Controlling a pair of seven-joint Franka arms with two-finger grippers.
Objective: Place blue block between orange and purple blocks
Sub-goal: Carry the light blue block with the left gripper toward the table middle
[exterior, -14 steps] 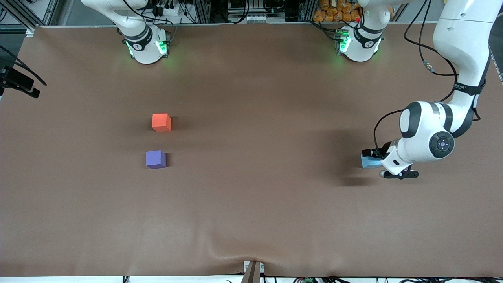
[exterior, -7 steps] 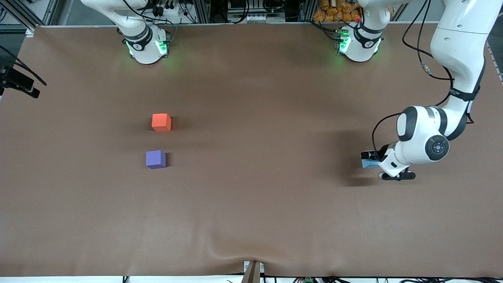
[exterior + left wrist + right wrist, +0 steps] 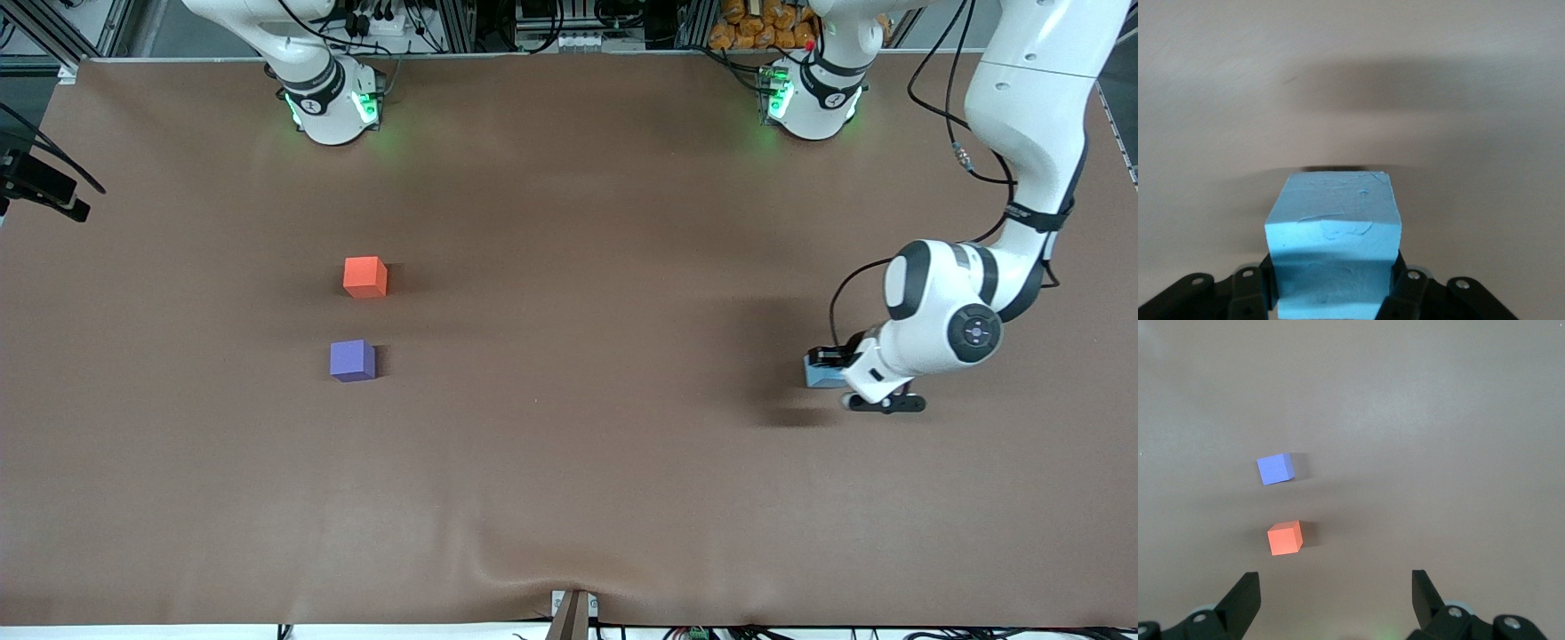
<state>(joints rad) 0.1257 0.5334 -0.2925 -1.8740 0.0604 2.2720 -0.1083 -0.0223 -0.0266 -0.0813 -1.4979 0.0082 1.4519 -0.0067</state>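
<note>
Blue block (image 3: 820,374) held in left gripper (image 3: 836,366), over the table (image 3: 569,462) toward the left arm's end. Left wrist view: block (image 3: 1332,243) sits between the two black fingers (image 3: 1250,293), one pressed on each side face; jaws closed to block width, nothing else in the grip. Block's shadow lies on the cloth apart from the block, so block is clear of the surface, lifted a little. Top face shows shallow scuffs/creases.

Orange block (image 3: 365,276) & purple block (image 3: 352,360) rest on table toward the right arm's end, well apart from blue block. Purple is nearer the front camera than orange, almost in line w/ it. Bare cloth shows between them; they do not touch. Both sit flat, edges roughly square to table edges.

Right gripper (image 3: 1336,593) partly visible at far left edge of front view; the right arm's base (image 3: 329,98) also shows in that view, arm waits. Right wrist view: its fingers spread wide, nothing between them, looking down on orange block (image 3: 1285,538) & purple block (image 3: 1275,468) from well above.

Table cover is brown, w/ a wrinkle at the edge nearest the front camera, approx. mid-table.
</note>
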